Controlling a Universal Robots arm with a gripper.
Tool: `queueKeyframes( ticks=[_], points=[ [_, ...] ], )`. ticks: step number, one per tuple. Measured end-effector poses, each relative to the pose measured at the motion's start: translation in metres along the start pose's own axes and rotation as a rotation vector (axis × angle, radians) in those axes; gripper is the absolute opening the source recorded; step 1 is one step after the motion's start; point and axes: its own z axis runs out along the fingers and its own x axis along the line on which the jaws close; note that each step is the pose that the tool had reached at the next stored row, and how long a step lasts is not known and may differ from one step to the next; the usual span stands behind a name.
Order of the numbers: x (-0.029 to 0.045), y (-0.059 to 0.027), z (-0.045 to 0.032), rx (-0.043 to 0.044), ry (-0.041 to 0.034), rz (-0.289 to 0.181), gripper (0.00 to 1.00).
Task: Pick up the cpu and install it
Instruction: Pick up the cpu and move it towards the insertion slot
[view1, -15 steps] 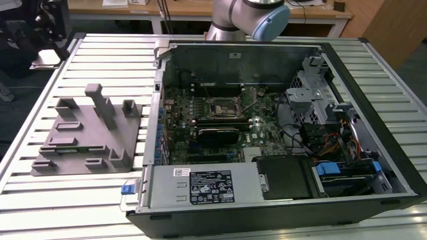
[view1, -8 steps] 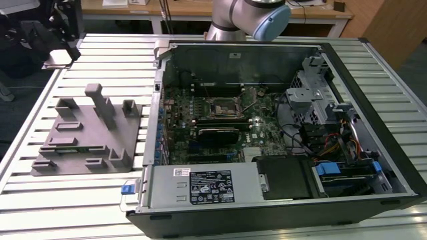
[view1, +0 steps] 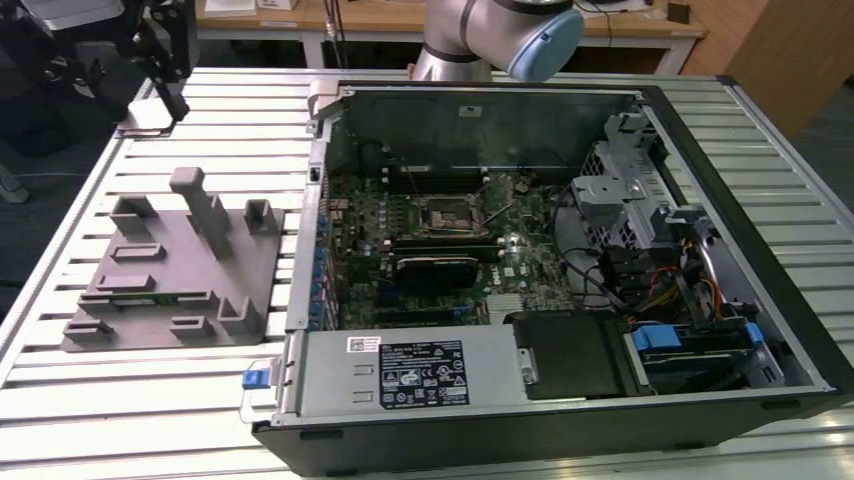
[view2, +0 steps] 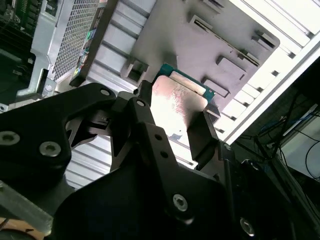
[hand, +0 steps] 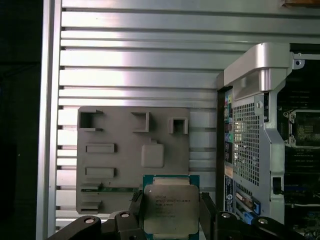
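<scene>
Over the grey fixture block (view1: 160, 290), on the exterior view's left, the gripper (hand: 171, 204) clamps the cpu (hand: 169, 212) by two thin edges, clear of the block. So slim a hold could let it tilt or slip short of the socket (view1: 445, 212) in the open case (view1: 747, 300) further right.

Narrow table (hand: 202, 100) gap btw fixture (hand: 115, 165) & PC case wall (hand: 250, 130).

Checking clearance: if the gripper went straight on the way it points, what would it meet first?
Probably the grey fixture block, lying beyond the gripper and the cpu it grips in the first wrist view; the gap is unclear.
</scene>
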Motion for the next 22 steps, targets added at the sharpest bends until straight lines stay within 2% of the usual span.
queueKeyframes(
  ticks=[22],
  points=[
    [-0.0632,0.0,0.0015,0.0001,0.0001,0.0,0.53]
  ],
)
